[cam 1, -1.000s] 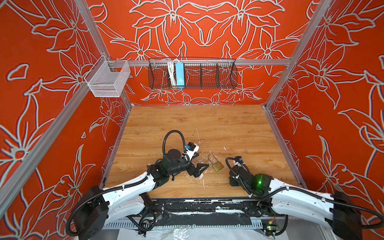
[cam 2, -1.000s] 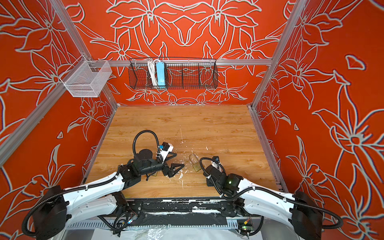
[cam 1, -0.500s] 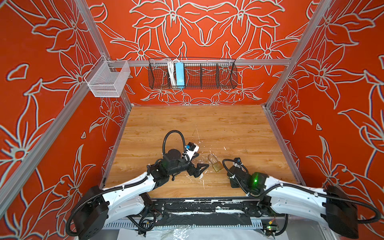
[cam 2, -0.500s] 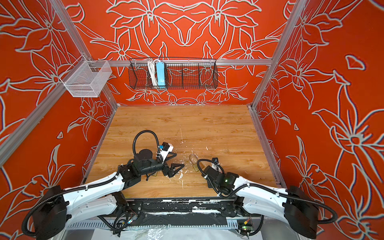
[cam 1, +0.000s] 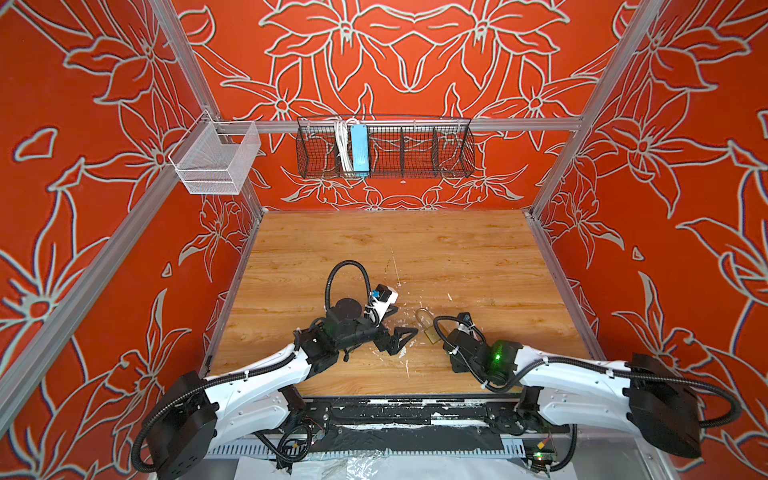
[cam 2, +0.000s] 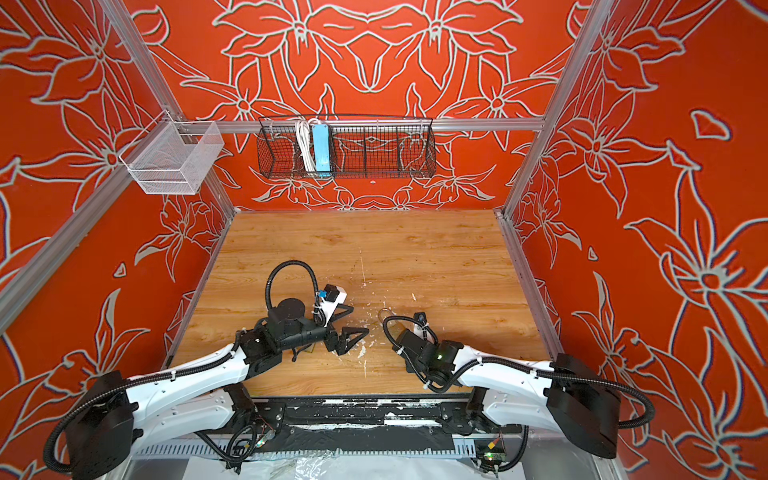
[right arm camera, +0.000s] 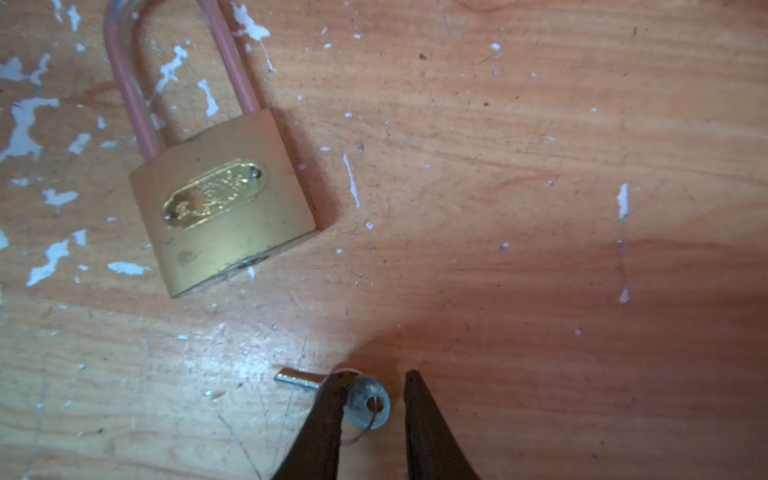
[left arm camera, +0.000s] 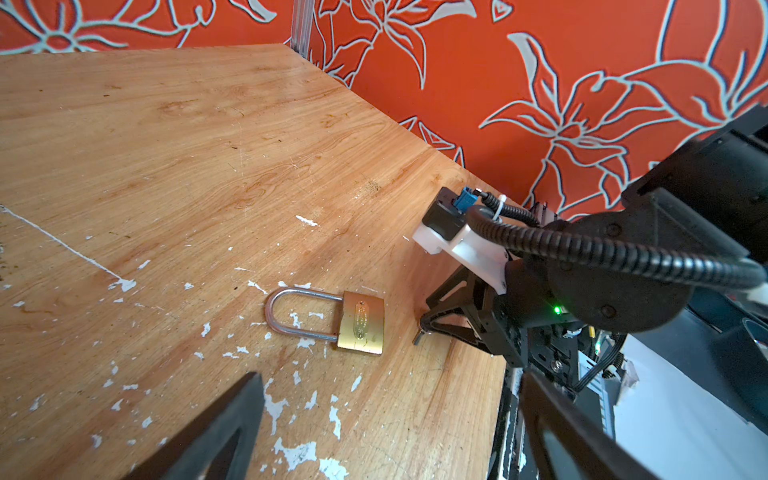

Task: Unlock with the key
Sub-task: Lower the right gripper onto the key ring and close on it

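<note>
A brass padlock point(right arm camera: 224, 203) with a steel shackle, closed, lies flat on the wooden table point(cam 1: 415, 249), near the front middle in both top views point(cam 1: 430, 330) point(cam 2: 383, 312). The small silver key point(right arm camera: 368, 401) lies on the wood just in front of the padlock's bottom edge. My right gripper point(right arm camera: 377, 376) is open around the key's round head. One finger lies over the shank and a gap shows at the other finger. My left gripper point(left arm camera: 390, 376) is wide open and empty, raised above the table left of the padlock point(left arm camera: 360, 328).
White paint chips point(left arm camera: 297, 453) speckle the wood around the padlock. A black wire basket point(cam 1: 384, 145) holding a blue power strip hangs on the back wall. A white mesh basket point(cam 1: 216, 160) hangs on the left wall. Orange walls close in three sides.
The right arm has shifted slightly left and forward toward the padlock. The left arm and the padlock have stayed put.
</note>
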